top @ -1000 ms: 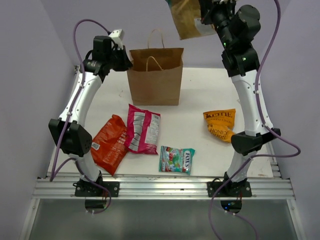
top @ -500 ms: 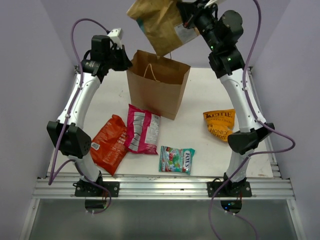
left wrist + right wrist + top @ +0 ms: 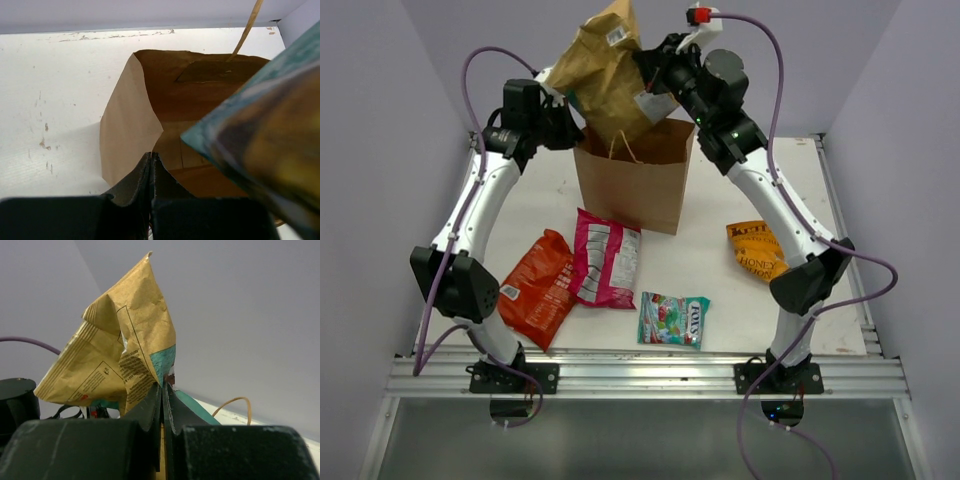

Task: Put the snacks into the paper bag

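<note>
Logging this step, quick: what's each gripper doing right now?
Left gripper: closed, pinching the bag by its rim.
Right gripper: closed on the pouch, held over the bag.

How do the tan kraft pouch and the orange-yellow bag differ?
The tan kraft pouch is pinched in the right gripper, aloft over the paper bag; the orange-yellow bag lies flat on the table, untouched. The pouch looks larger than the bag. Both are crinkled snack packets.
</note>
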Controlling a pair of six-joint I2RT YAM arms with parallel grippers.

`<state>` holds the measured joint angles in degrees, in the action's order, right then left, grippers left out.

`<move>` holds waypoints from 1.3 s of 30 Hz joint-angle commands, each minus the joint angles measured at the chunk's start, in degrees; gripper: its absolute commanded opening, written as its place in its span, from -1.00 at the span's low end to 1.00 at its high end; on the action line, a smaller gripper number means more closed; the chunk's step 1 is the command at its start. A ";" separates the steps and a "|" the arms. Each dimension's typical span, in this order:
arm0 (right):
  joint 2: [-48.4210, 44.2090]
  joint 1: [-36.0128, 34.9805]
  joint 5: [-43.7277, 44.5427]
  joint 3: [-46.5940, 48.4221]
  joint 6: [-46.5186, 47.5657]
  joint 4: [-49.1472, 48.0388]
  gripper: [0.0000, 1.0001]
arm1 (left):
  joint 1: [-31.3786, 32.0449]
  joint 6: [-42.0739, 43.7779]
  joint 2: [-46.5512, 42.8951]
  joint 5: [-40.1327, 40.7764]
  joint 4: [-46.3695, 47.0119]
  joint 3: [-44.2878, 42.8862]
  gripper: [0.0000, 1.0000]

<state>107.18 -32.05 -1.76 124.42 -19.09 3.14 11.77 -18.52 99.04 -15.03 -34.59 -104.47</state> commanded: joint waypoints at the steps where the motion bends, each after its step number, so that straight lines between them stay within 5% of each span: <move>1: -5.22 -3.28 5.36 -0.22 1.68 -4.54 -1.00 | 0.80 -1.07 -3.07 -1.67 3.12 0.75 -1.00; 24: -17.43 -9.69 16.61 -31.77 -1.21 -7.45 -1.00 | 0.97 -0.72 -5.09 -2.02 4.53 4.62 -1.00; 27: -19.28 -10.48 17.49 -33.01 0.10 -5.25 -0.40 | 0.98 -0.72 -5.18 -1.94 4.79 4.62 -1.00; 31: -20.96 -11.28 17.84 -29.16 6.76 -1.66 0.65 | 0.97 -0.81 -5.27 -1.76 4.88 4.62 -1.00; 39: -26.48 -11.28 22.30 -19.65 14.95 9.51 0.84 | 0.97 -0.46 -6.23 -0.71 4.53 5.32 -1.00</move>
<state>86.94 -43.35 16.25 101.62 -9.04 8.97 12.43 -19.03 95.74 -15.16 -31.70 -99.55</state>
